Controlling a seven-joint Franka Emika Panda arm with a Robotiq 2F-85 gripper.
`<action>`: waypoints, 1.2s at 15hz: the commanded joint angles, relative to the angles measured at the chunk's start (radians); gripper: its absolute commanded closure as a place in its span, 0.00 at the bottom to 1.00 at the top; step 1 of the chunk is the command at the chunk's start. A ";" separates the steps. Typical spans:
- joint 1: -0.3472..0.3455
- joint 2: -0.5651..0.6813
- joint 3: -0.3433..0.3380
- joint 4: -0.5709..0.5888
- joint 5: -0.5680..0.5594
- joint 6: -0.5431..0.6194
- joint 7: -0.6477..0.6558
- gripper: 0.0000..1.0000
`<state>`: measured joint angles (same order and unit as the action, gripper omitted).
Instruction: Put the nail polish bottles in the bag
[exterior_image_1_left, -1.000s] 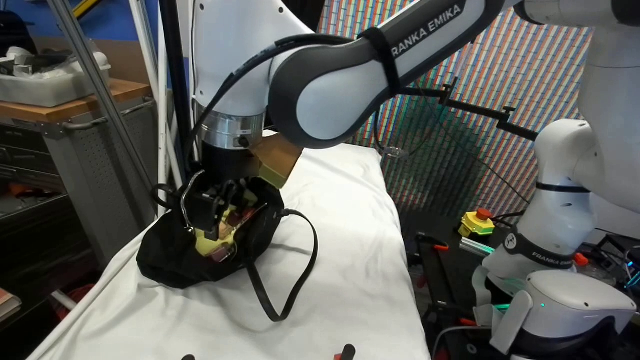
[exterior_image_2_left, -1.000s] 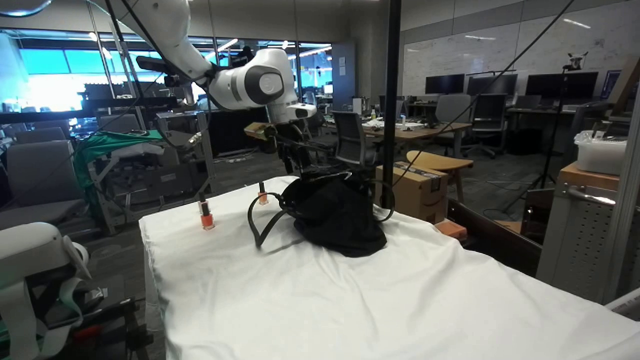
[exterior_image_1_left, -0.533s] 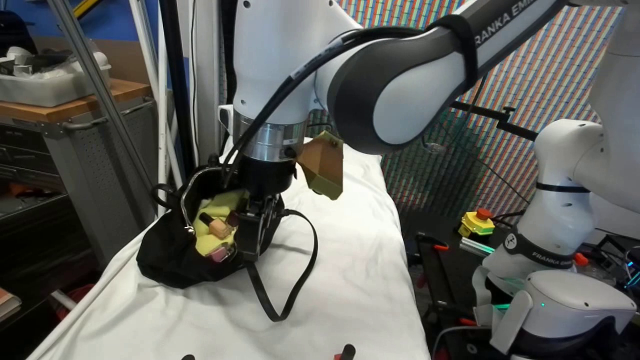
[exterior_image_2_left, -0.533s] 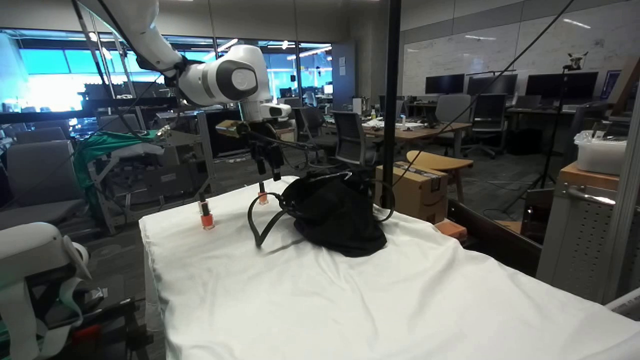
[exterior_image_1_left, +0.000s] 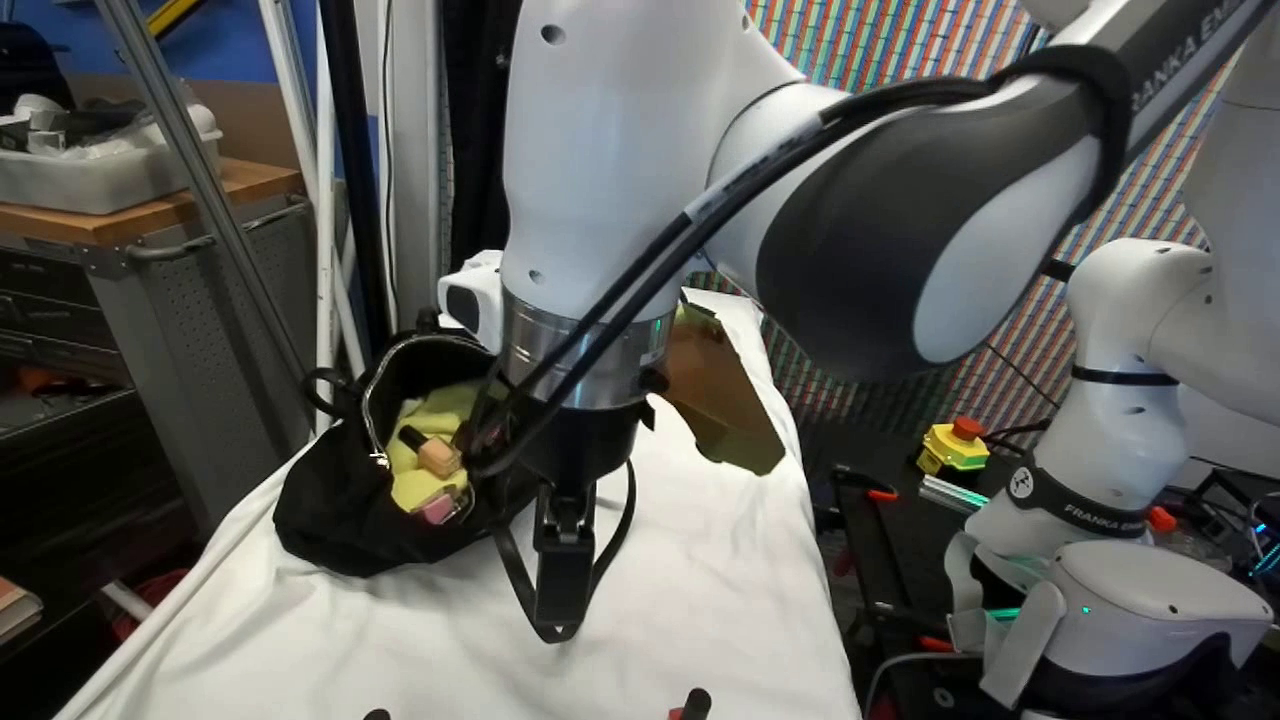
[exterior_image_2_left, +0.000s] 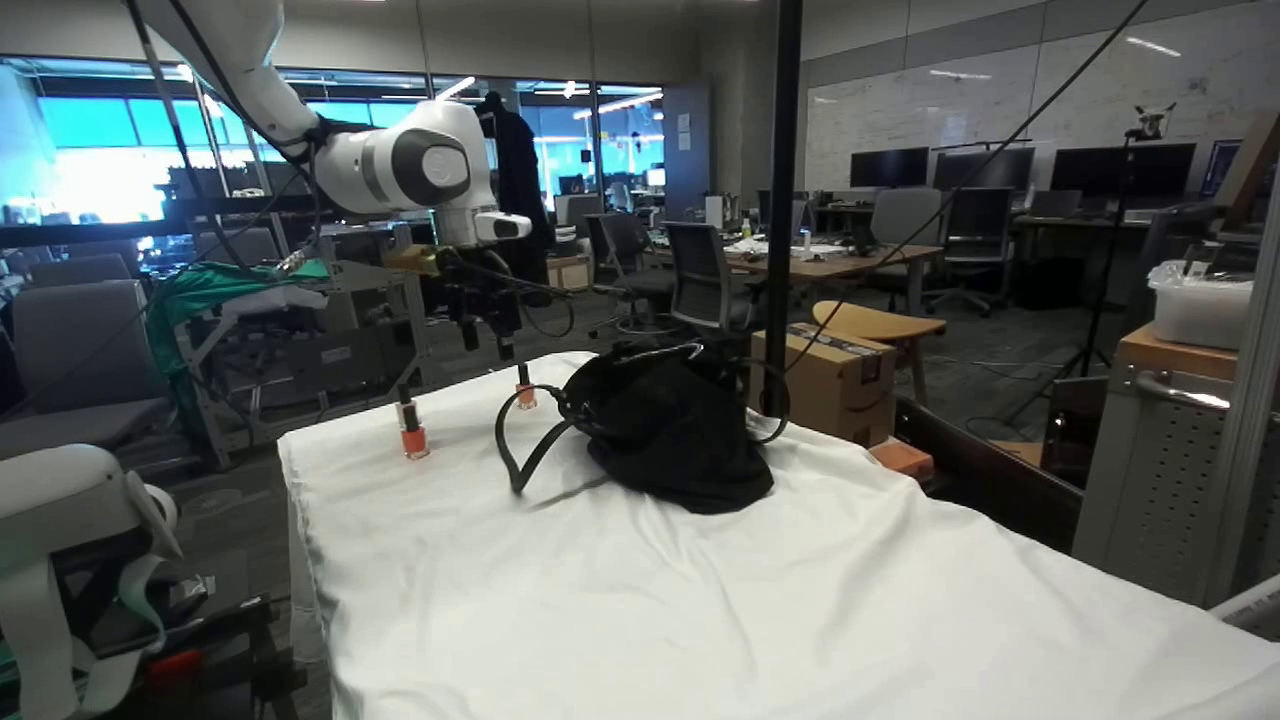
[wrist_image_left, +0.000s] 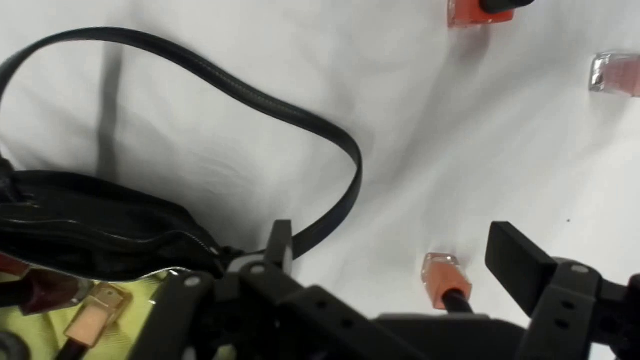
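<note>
Wrist view showed the gripper (wrist_image_left: 392, 241) spread and empty, higher than an orange bottle (wrist_image_left: 446, 281), upright on white cloth (wrist_image_left: 280, 65); centring over it before descending straight, clear of the bag (wrist_image_left: 115, 210) and its strap (wrist_image_left: 255, 97), looked safest.

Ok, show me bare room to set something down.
In an exterior view, the white cloth between the bag and the picture's bottom edge; in the wrist view, between strap and red bottle. Crowded: inside the bag, where bottles lie close together.

We see a plastic bin (exterior_image_1_left: 95, 180) on a wood-topped cabinet (exterior_image_1_left: 180, 320), a cardboard box (exterior_image_2_left: 850, 395) near a yellow seat (exterior_image_2_left: 880, 318), and dark monitors (exterior_image_2_left: 890, 168).
</note>
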<state>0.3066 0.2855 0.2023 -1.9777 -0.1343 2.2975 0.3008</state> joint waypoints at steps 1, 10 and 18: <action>0.028 0.044 0.025 0.055 0.013 -0.010 -0.043 0.00; 0.092 0.248 0.046 0.274 0.028 -0.017 -0.096 0.00; 0.111 0.379 0.030 0.414 0.020 -0.021 -0.133 0.00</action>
<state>0.3948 0.6124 0.2505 -1.6458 -0.1252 2.2983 0.1973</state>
